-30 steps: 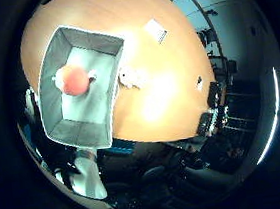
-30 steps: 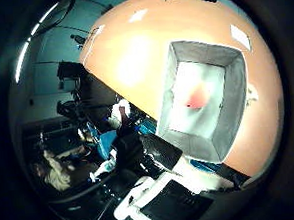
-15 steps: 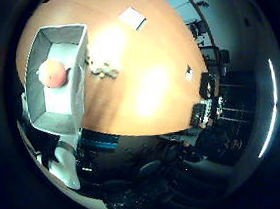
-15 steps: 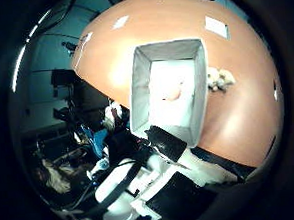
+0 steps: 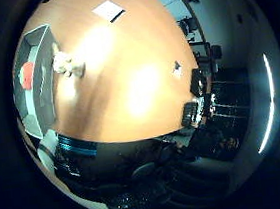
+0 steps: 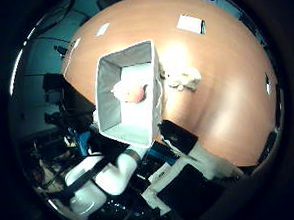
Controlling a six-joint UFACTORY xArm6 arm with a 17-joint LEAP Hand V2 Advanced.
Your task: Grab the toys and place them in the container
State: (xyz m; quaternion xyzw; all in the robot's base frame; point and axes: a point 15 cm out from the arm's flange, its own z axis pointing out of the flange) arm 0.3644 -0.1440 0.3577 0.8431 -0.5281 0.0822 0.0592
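Observation:
A grey fabric container [image 6: 126, 91] stands on the orange wooden table [image 6: 226, 95]. A pink-orange round toy [image 6: 134, 91] lies inside it. A small white toy [image 6: 180, 80] lies on the table right beside the container's wall. In the little finger side view the container [image 5: 37, 85], the orange toy [image 5: 26, 73] in it and the white toy [image 5: 67, 64] beside it look small. White and black parts of my hand and arm [image 6: 106, 181] show beyond the container in the thumb side view. My hand is above the table, away from both toys.
A white card [image 6: 190, 24] lies on the table past the white toy, and another [image 6: 102, 30] near the table's edge. A small dark thing [image 5: 176, 68] lies on the table. Room furniture and equipment [image 5: 206, 108] stand beyond the table's edge.
Both views have shifted, so the camera has moved. The container now shows smaller and nearer the edge of the little finger side view. The toys lie as before.

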